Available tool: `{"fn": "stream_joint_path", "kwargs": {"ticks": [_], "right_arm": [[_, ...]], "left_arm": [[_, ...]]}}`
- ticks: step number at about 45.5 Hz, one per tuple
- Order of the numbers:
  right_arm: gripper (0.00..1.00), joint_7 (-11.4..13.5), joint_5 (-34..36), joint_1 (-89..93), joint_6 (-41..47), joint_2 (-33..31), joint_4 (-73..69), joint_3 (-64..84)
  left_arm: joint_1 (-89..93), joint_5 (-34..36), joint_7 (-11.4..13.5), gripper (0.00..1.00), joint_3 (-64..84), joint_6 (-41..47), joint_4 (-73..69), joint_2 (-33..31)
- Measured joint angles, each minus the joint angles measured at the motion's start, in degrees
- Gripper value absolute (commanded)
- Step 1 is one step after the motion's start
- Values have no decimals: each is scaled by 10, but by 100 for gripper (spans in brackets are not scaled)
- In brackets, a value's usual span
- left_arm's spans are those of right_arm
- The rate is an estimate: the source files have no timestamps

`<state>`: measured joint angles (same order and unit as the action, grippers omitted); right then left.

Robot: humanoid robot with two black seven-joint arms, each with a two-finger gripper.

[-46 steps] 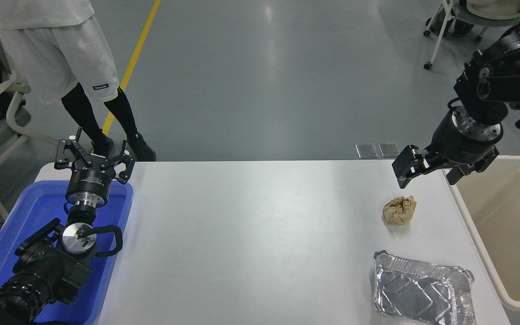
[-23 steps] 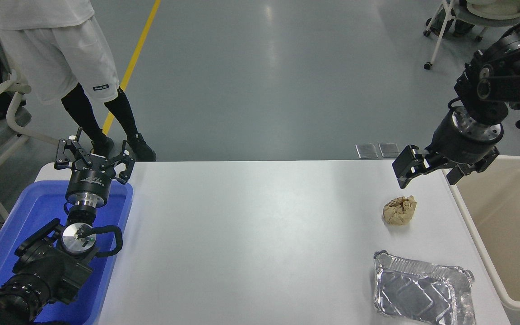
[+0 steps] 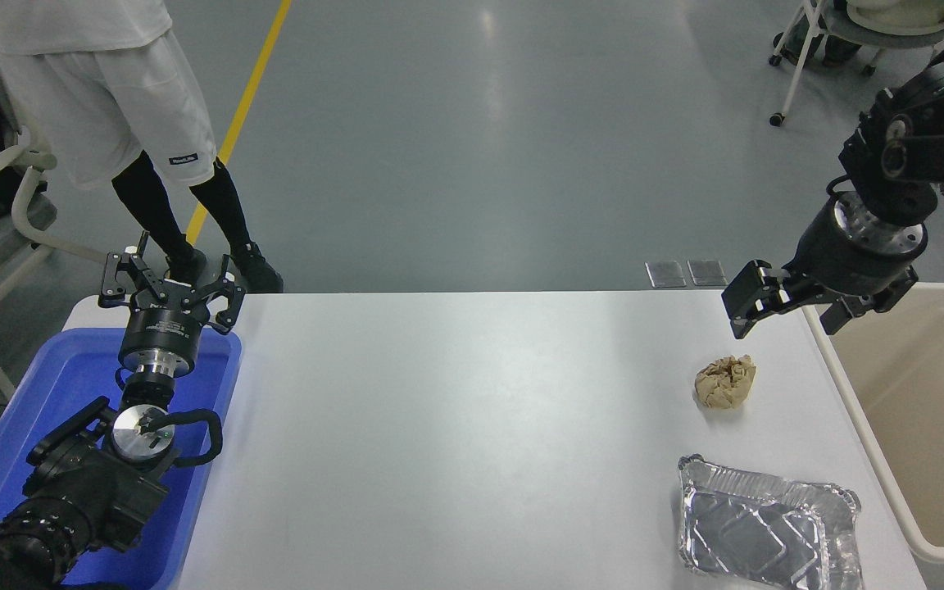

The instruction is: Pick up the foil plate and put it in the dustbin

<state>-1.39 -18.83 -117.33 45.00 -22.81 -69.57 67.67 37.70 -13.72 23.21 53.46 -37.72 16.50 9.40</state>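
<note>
Foil plate [image 3: 769,528] lies flat on the white table [image 3: 456,426], near right corner, just beside the dustbin [image 3: 914,426]. Your right gripper [image 3: 796,307] hangs above the far right edge, jaws spread, holding nothing (crumpled brown paper ball [image 3: 725,381] sits between it and the plate). Left gripper [image 3: 169,283] parked over the blue tub [image 3: 21,434], fingers splayed.

One foil plate [image 3: 769,527] sits at the counter's [image 3: 456,426] near right corner, with one crumpled brown paper ball [image 3: 724,381] further along the right edge. One dustbin [image 3: 923,426] flanks the right edge, one blue tub [image 3: 46,410] the left. Two tools: left tool [image 3: 170,288], right tool [image 3: 796,303].
</note>
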Motion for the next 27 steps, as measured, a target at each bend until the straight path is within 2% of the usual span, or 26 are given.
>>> {"fn": "stream_joint_path", "kwargs": {"ticks": [14,27], "right_arm": [[100,0,-13,5,0,-26,1,7],[100,1,-58,33,0,-106,1,14]], "left_arm": [[0,0,0,99,1,0,0,0],[0,0,0,99,1,0,0,0]]}}
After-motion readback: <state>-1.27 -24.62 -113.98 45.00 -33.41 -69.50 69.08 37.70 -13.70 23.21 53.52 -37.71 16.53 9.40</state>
